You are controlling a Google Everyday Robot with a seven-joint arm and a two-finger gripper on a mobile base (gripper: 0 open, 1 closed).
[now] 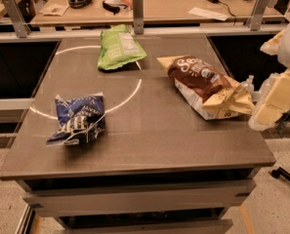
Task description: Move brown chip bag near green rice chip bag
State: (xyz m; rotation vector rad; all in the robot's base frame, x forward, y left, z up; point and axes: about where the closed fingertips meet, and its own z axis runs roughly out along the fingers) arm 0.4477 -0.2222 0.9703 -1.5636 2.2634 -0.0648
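Gripper (267, 112) comes first: a cream-coloured, blocky tool hanging off the right edge of the grey-brown table (174, 143), just beside the crumpled cream-yellow end of the brown chip bag (200, 77). It is open and not pinching that end, though I cannot tell whether it touches the bag at all.

The large dark brown bag with white script lettering lies flat on the right half of the table, its long axis running from the back centre toward the near right corner. The lime-green rice chip bag with a white label panel (119, 48) lies at the back, left of centre, well apart from the end nearest the gripper but with the brown bag's far end fairly near it.

The step in hand looks like securing that near end. A good hold would take the crimped seam rather than the puffed body, which would likely slip or crush. From there, a low drag or a short lift toward the back left should close the gap; stopping short of the green bag avoids shoving it.

A crumpled dark blue bag with white print (78, 118) sits at the near left, out of that path. A thin white circle (134, 89) is marked on the tabletop. Between the two task bags the surface carries nothing. A metal post (137, 6) stands just behind the green bag, so overshooting backward is the main hazard.
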